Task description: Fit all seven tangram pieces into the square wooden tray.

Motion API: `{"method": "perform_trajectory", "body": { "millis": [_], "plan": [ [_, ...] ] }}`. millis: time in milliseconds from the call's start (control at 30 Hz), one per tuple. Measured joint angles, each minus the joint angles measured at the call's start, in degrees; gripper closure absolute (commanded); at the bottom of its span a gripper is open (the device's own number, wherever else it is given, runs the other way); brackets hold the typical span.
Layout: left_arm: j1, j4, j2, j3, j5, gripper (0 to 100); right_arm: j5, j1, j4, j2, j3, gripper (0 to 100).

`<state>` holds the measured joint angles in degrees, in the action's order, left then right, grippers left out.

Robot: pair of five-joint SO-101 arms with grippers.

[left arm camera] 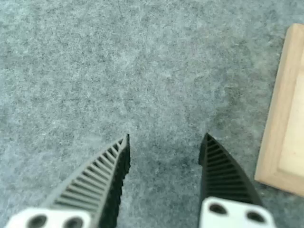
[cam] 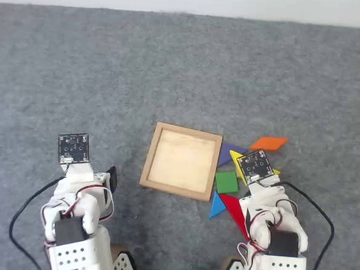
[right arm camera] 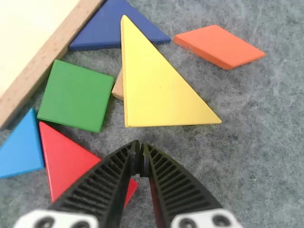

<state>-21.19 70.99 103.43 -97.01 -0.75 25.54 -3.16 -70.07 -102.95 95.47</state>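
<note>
The square wooden tray (cam: 148, 160) lies mid-table, its inside bare wood. All the pieces lie on the carpet to its right. They are an orange parallelogram (right arm camera: 218, 45), a dark blue triangle (right arm camera: 111, 28), a large yellow triangle (right arm camera: 156, 85), a green square (right arm camera: 76, 95), a light blue triangle (right arm camera: 21, 149) and a red triangle (right arm camera: 66, 161). A tan piece (right arm camera: 118, 88) peeks out from under the yellow one. My right gripper (right arm camera: 138, 147) is shut and holds nothing, hovering over the carpet just off the yellow triangle's edge and beside the red one. My left gripper (left arm camera: 166, 142) is open over bare carpet, left of the tray rim (left arm camera: 280, 118).
Grey carpet covers the whole table, with wide free room behind and left of the tray. Both arm bases stand at the near edge, and cables trail beside them.
</note>
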Motion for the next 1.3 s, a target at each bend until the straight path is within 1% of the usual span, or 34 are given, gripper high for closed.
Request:
{"method": "perform_trajectory", "body": {
  "millis": [533,600,700,767,833,1000,1200,1300],
  "plan": [
    [0.0,0.0,0.0,0.0,0.0,77,0.0,0.18,0.0,0.0,0.0,98.7],
    [0.0,0.0,0.0,0.0,0.0,77,0.0,2.37,0.0,0.0,0.0,98.4],
    [0.0,0.0,0.0,0.0,0.0,77,0.18,8.53,0.0,0.0,0.0,95.0],
    [0.0,0.0,0.0,0.0,0.0,77,2.46,10.46,0.0,0.0,-0.18,93.3],
    [0.0,0.0,0.0,0.0,0.0,77,5.36,10.99,0.0,0.0,-0.18,92.8],
    [0.0,0.0,0.0,0.0,0.0,77,8.79,13.01,0.0,0.0,-1.58,92.6],
    [0.0,0.0,0.0,0.0,0.0,77,9.49,14.33,-4.31,0.88,-10.46,92.5],
    [0.0,0.0,0.0,0.0,0.0,77,9.49,14.33,-3.96,8.44,-14.33,92.5]
  ]
}}
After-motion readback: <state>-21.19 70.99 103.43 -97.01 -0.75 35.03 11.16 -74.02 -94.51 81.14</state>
